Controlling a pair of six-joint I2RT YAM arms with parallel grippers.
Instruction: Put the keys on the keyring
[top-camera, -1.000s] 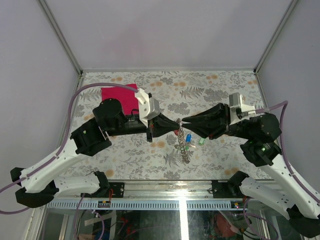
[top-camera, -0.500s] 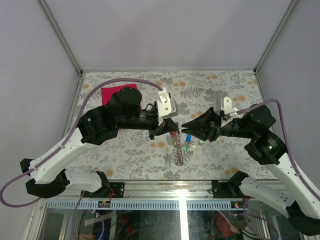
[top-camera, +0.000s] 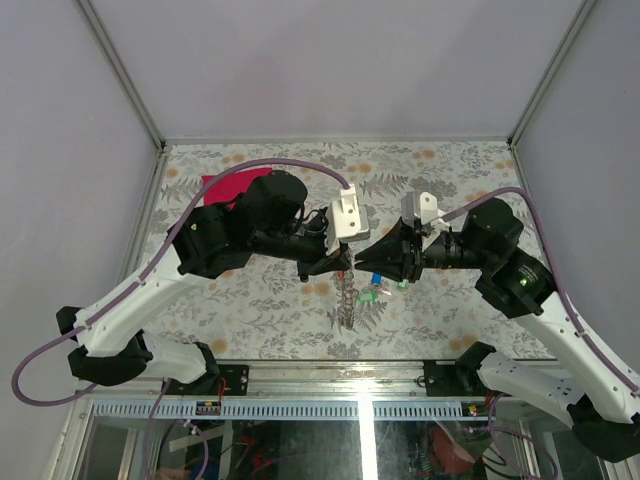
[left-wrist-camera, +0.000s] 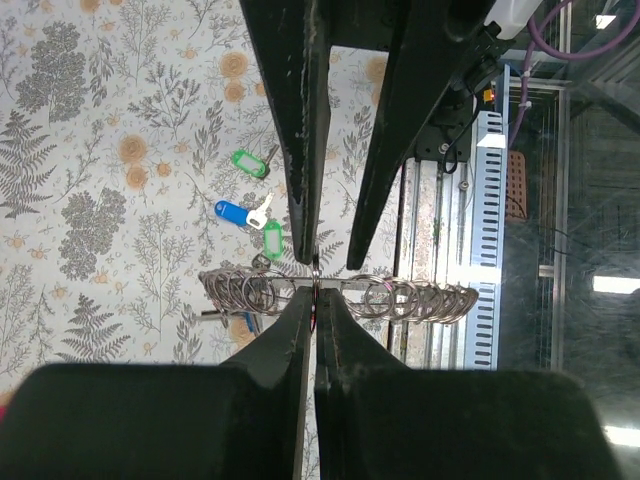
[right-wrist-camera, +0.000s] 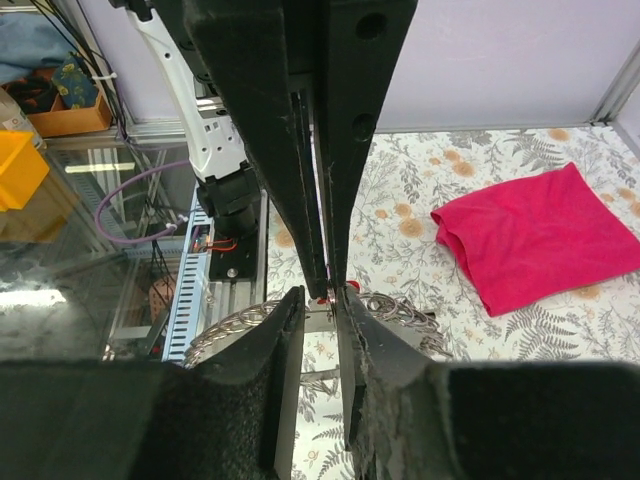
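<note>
Left wrist view: the left gripper (left-wrist-camera: 314, 295) is clamped on the keyring (left-wrist-camera: 240, 290), while the right gripper (left-wrist-camera: 329, 262) is parted beside it, seemingly empty. The keys (left-wrist-camera: 232, 212) lie on the table (left-wrist-camera: 100, 100) below. A sideways nudge from the right gripper could twist the keyring loose.

Overhead camera looks down; both wrist cameras closely share the keyring (left-wrist-camera: 400, 298).

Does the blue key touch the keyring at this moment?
Apart. The left wrist view shows a clear gap between the blue key and the coils of the keyring.
</note>
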